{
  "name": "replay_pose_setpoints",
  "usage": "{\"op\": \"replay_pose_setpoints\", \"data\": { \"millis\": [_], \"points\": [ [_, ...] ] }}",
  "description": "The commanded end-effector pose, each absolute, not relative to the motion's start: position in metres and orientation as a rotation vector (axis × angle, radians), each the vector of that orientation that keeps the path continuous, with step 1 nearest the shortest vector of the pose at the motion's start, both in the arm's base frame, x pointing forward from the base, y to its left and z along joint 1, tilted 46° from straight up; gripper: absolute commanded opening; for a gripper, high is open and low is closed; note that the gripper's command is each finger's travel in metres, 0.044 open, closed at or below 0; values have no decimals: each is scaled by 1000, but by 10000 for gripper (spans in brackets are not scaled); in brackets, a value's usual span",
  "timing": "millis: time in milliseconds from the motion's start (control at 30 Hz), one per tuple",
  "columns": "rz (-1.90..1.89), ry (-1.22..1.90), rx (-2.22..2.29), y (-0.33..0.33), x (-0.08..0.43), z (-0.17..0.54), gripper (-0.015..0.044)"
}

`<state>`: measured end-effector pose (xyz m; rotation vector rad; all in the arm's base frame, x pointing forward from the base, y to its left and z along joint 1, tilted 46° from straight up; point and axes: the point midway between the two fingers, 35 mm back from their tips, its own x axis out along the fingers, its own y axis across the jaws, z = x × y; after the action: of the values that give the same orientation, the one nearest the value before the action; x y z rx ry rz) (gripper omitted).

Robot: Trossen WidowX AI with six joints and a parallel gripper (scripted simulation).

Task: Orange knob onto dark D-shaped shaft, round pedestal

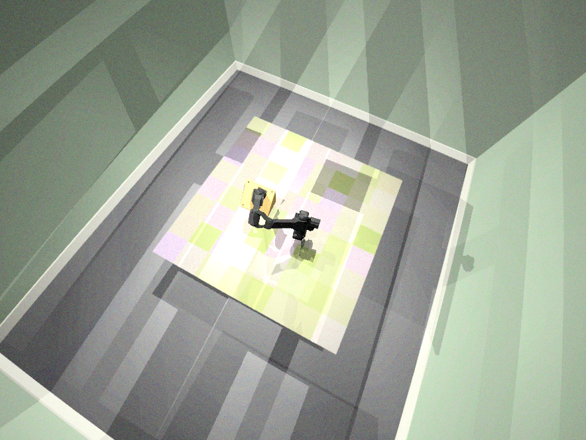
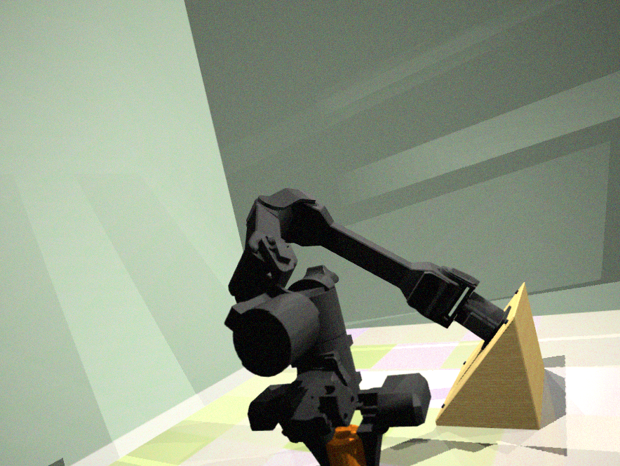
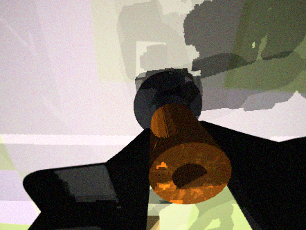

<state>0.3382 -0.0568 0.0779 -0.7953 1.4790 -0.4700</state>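
The orange knob (image 2: 346, 446) (image 3: 187, 152) is between the two dark fingers of my gripper (image 2: 346, 453) (image 3: 174, 129), which is shut on it. In the wrist view the knob's near end shows a dark D-shaped hole (image 3: 188, 174), its flat side toward the lower right. The dark round pedestal (image 3: 145, 102) shows behind the knob's far end, which overlaps its lower part in the picture. The shaft is hidden, and whether knob and shaft touch cannot be told. In the top view the arm hides knob and pedestal; in the exterior view the pedestal is outside the frame.
The arm's base is mounted on a yellow wooden wedge (image 1: 247, 197) (image 2: 493, 396). The arm and wedge are on a patchwork mat (image 1: 331, 322) of pale green, pink and white squares. Hard shadows cross the mat. A grey floor (image 1: 189, 378) and green walls surround it.
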Motion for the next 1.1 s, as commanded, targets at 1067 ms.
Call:
{"op": "replay_pose_setpoints", "data": {
  "millis": [1067],
  "points": [
    [-318,1539,-963,-53,338,78,0]
  ]
}}
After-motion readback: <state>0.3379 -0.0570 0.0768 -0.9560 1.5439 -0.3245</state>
